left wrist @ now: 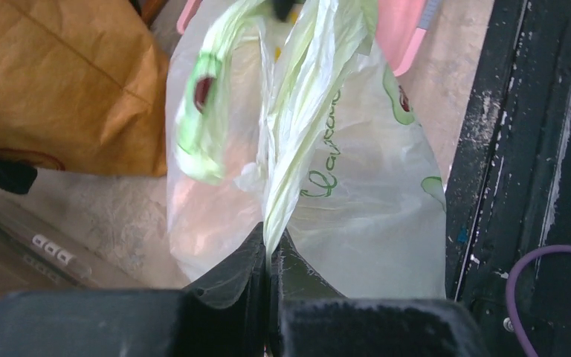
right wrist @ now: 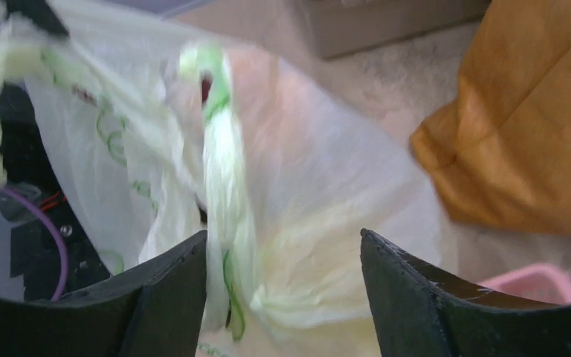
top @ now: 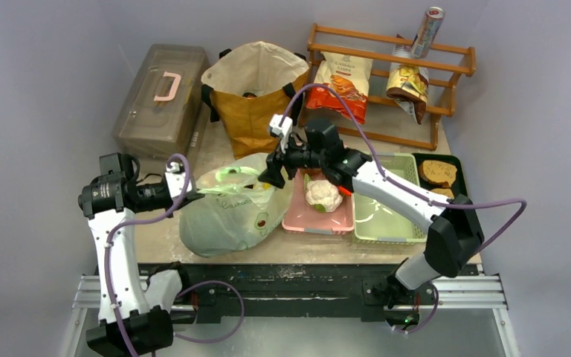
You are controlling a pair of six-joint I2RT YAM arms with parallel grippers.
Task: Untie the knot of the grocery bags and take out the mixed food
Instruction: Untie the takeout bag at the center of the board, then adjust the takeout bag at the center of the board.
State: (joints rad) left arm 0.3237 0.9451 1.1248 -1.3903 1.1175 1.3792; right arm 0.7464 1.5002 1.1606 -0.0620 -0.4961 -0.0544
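— Which step are we on?
— Untying. Our left gripper [left wrist: 268, 256] is clenched on the knot [left wrist: 290, 149], on its twisted strand. Our right gripper [right wrist: 282, 238] hangs released beside another strand, and next it must pinch that and pull away.
— Containers?
— The pale-green bag [top: 227, 216], at 9 o'clock of the pink tray [top: 305, 220], hides its contents. The tray holds a cauliflower [top: 323, 195].

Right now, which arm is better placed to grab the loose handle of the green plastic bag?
The right. The right gripper is open with a twisted bag handle between its fingers. The left gripper is shut on another strand.
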